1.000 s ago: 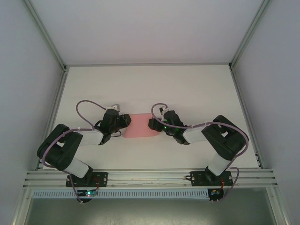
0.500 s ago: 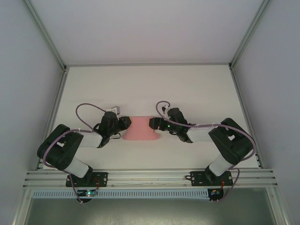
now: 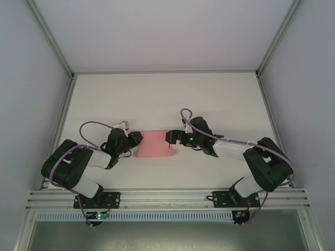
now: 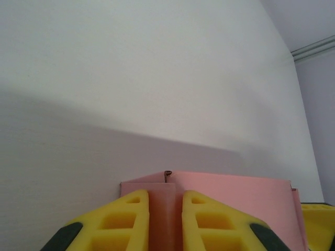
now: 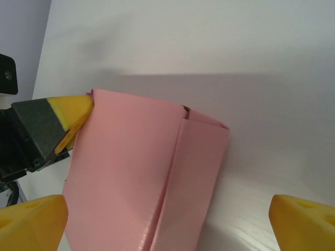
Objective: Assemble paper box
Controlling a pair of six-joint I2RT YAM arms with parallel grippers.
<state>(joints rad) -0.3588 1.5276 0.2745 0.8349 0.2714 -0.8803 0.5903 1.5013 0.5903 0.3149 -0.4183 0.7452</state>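
Releasing the paper box at its right end

Right gripper has just spread wide, its fingers standing clear on either side of the pink card. The left gripper stays pinched on the left edge. The box sits between the arms over the table, so the left alone probably steadies it for regrasping.

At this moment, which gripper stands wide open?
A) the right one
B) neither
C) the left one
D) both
A: in the right wrist view the right gripper has its yellow fingers far apart at the two lower corners, while the left gripper is closed on a flap of the paper box.
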